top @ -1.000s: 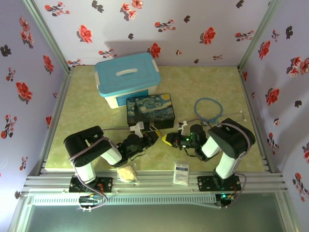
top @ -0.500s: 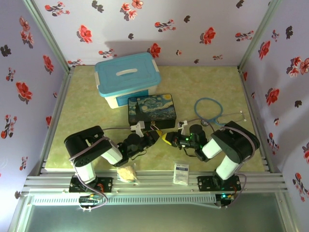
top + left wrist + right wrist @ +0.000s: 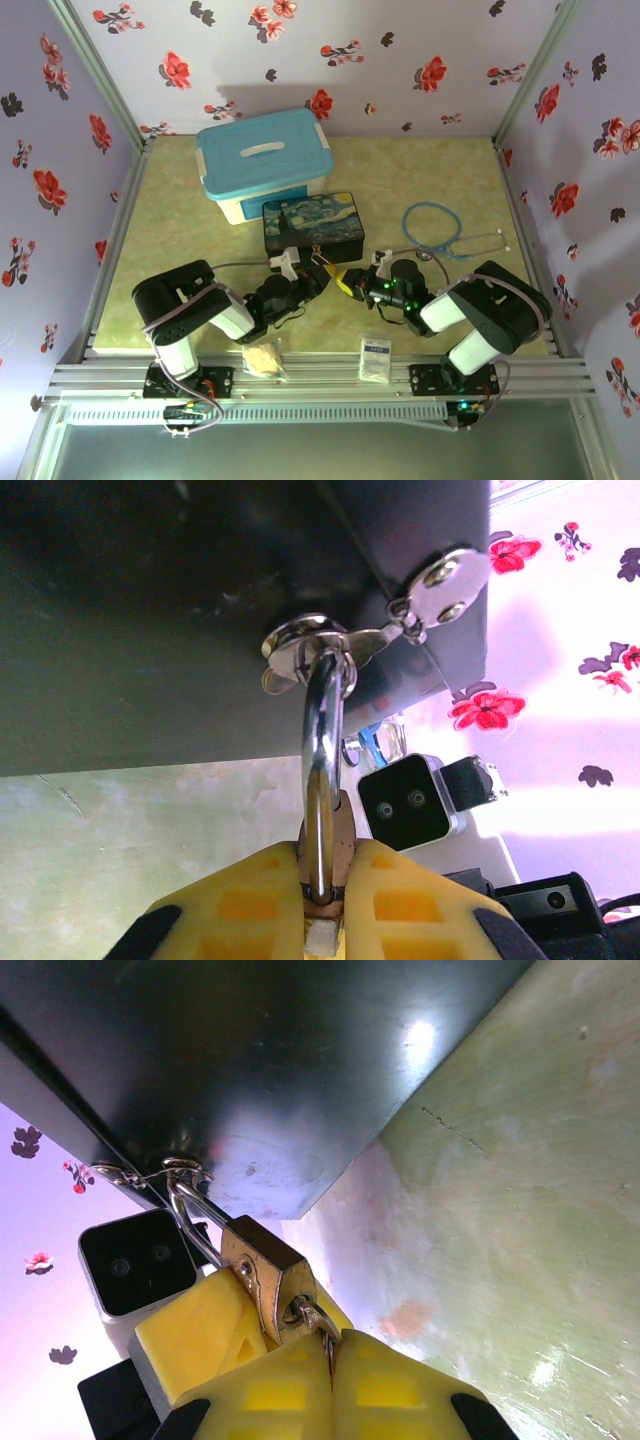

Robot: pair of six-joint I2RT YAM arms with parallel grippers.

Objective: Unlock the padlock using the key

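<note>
Brass padlock (image 3: 262,1278) stays clamped in the left gripper (image 3: 322,880). Pinching the key (image 3: 322,1332), the right gripper (image 3: 333,1358) has swung its elbow outward, likely turning it.

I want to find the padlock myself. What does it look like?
Find the blue-lidded bin at the back; the dark painted box sits in front. The padlock is hooked through that box's near clasp, between the left gripper and right gripper. It is small, brass, with a silver loop.
</note>
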